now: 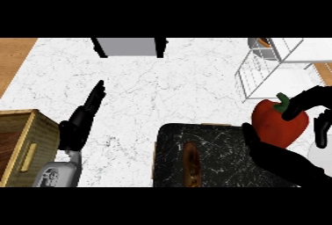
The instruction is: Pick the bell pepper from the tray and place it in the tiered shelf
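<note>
Bell pepper (pixel 277 123) in right hand (pixel 285 158) between tray (pixel 207 162) and tiered shelf (pixel 272 66)

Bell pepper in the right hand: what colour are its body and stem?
The glossy bell pepper has a red body with a green stem, seen in the head view, held by the black right hand.

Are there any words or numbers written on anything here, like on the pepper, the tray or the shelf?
No, nothing here can be read.
Bell pepper in the right hand: no sticker or label.
Tray: only white marbling, no writing.
Tiered shelf: bare white wire, no sign.
Wooden box at the left: no print.
Grey appliance at the back: blank.
</note>
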